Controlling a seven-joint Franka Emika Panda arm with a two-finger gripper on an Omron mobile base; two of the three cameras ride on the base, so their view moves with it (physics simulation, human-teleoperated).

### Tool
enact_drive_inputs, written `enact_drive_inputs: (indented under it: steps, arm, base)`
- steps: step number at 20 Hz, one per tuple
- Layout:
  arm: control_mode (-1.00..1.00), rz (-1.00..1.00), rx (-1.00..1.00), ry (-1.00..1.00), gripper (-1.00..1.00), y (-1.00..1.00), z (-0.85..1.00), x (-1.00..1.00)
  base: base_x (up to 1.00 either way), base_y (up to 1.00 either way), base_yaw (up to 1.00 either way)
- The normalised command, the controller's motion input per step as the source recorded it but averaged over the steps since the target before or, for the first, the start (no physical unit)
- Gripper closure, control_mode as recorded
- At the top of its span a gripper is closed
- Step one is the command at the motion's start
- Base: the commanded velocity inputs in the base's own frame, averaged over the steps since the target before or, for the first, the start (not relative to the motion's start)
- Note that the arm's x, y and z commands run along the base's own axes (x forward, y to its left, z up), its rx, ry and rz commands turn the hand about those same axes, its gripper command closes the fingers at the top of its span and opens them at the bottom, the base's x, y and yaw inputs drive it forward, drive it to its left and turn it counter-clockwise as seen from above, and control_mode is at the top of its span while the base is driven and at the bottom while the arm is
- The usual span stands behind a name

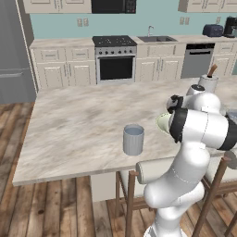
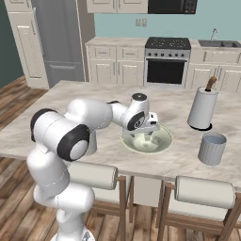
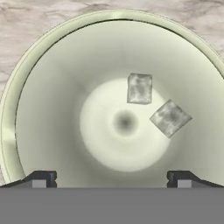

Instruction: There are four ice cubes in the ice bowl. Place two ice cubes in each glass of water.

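The gripper (image 2: 151, 134) hangs directly over the ice bowl (image 2: 162, 143), pointing straight down into it, its two fingertips (image 3: 41, 179) spread to full width and holding nothing; the wide spread is judged to leave room for either cube to pass between the tips on descent. The bowl sits on the marble counter (image 1: 74, 125) near its front edge, between the two glasses, a placement that keeps each carry from bowl to glass short. In the hand view two ice cubes lie on the bowl floor, touching neither fingertip: the upper ice cube (image 3: 139, 88) rests just off the centre dimple, roughly square to the frame, and the lower ice cube (image 3: 170, 118) lies close beside it, turned about a corner so that it reads as a diamond. Both cubes lie to one side of the midline between the tips, nearer the fingertip at the frame's right edge, and well beyond the tips along the approach axis; the hand is therefore judged to need a sideways shift as well as a descent before closing. With two cubes showing in the bowl, the task is judged about half complete. One glass of water (image 2: 212, 148) stands on the counter beside the white holder (image 2: 202, 108); the other glass of water (image 1: 133, 139) stands on the far side of the arm
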Motion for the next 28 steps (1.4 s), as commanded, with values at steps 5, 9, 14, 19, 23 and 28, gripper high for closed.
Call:
enact_drive_inputs:
  steps: [5, 9, 14, 19, 23, 28]
  arm:
    - [-1.0, 0.0, 0.0, 0.0, -1.0, 0.0, -0.09, 0.18]
    - [-1.0, 0.0, 0.0, 0.0, -1.0, 0.0, -0.06, 0.14]
    - [-1.0, 0.0, 0.0, 0.0, -1.0, 0.0, -0.06, 0.18]
    - [-1.0, 0.0, 0.0, 0.0, -1.0, 0.0, -0.1, 0.19]
    - [-1.0, 0.0, 0.0, 0.0, -1.0, 0.0, -0.15, 0.17]
    - [-1.0, 0.0, 0.0, 0.0, -1.0, 0.0, -0.19, 0.13]
  base:
    - [0.0, 0.0, 0.0]
    - [0.0, 0.0, 0.0]
    - [0.0, 0.0, 0.0]
    - [0.0, 0.0, 0.0]
    - [0.0, 0.0, 0.0]
    - [0.0, 0.0, 0.0]
